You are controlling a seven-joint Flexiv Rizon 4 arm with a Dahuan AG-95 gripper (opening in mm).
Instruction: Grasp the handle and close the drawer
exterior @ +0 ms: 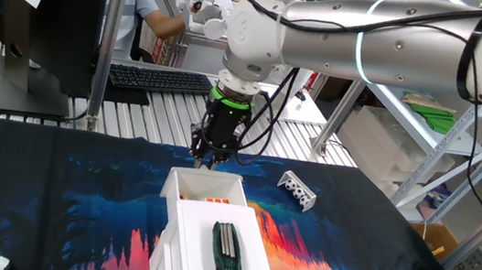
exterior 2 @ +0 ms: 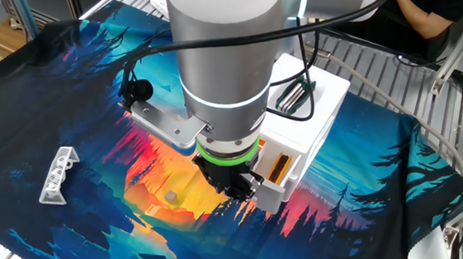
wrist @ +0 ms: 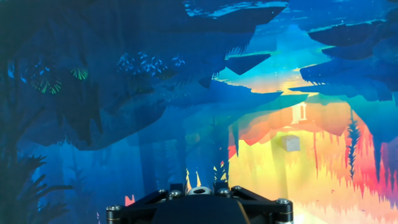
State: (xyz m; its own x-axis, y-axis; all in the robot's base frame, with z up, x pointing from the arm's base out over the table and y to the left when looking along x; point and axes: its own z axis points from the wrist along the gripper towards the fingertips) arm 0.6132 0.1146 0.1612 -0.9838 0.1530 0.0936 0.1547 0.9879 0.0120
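1. Though the drawer's contents cannot be weighed from here, the white thin-walled plastic drawer (exterior: 205, 189) looks light and rigid; it should slide easily, and its thin walls could flex or jam under an off-centre push. It stands pulled out from the white plastic box unit (exterior 2: 308, 107), which rests on the surface covered by a blue-and-orange printed cloth (exterior 2: 62, 85).
2. The small white plastic handle tab sits at the middle of the drawer's front panel, the proper hold point. It is hidden behind the black pincer (exterior: 206, 156) in both fixed views, and the hand view shows cloth, a small pale cube on it and a white rounded tip between the jaws.
3. The pincer's jaws stand narrowly apart at the drawer front. Whether they clamp the tab cannot be told from these pictures.
4. The silver arm (exterior: 374, 27) reaches over the surface with the wrist turned straight down and the pincer vertical at the drawer's front edge.
5. A dark green folding multi-tool (exterior: 227, 249) lies on top of the box unit; a grey-white perforated block (exterior: 297, 189) lies well apart on the cloth.
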